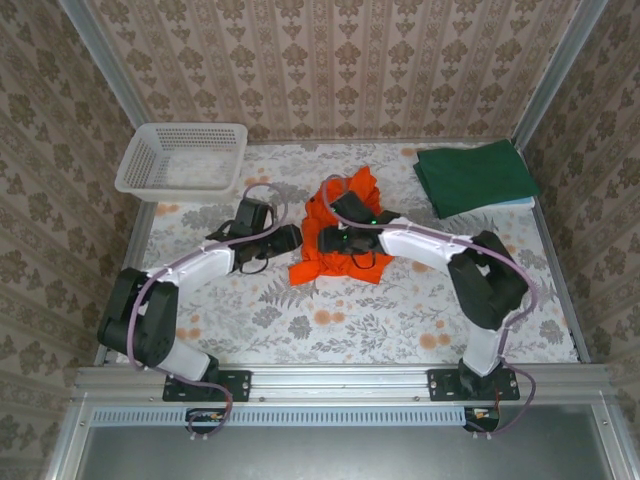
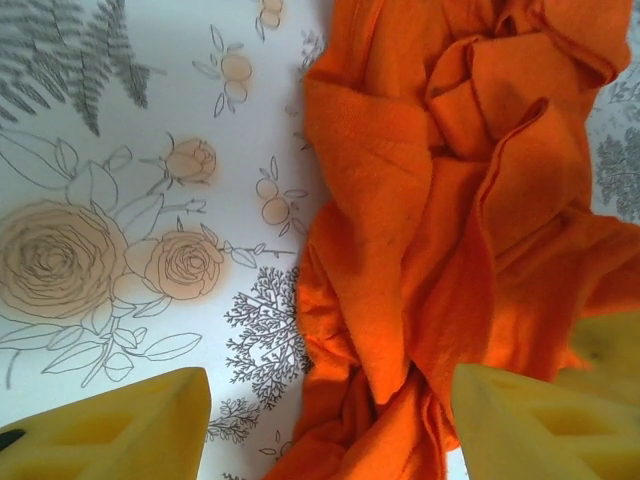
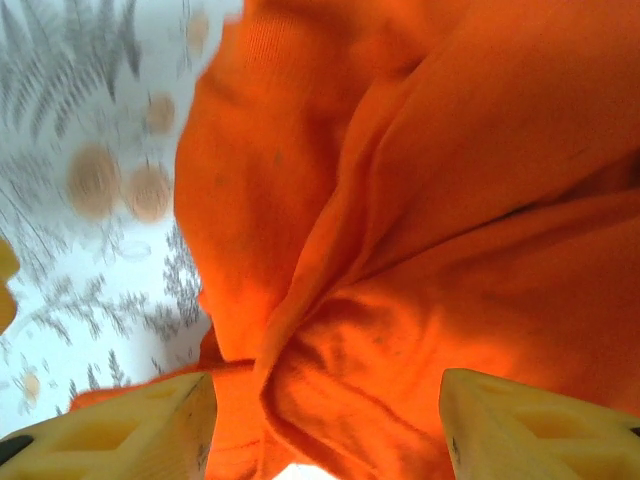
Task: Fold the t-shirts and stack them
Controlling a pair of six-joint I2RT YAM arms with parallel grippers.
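Orange t-shirt [image 1: 312, 262] crumpled mid-tabletop [image 1: 400, 310], long axis roughly 1 to 7 o'clock. Green t-shirt [image 1: 475, 175] folded at 1 o'clock. Left gripper [image 2: 330, 395] released at the orange cloth's 9 o'clock edge. Right gripper [image 3: 325, 410] released directly over the bunched cloth (nearer; no pinch evident).

Orange t-shirt [image 2: 450, 200]: soft matt cloth, creased. Basket [image 1: 182, 158]: white plastic lattice.

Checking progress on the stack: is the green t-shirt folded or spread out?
Folded: the green t-shirt lies as a neat, flat rectangle with layered edges showing.
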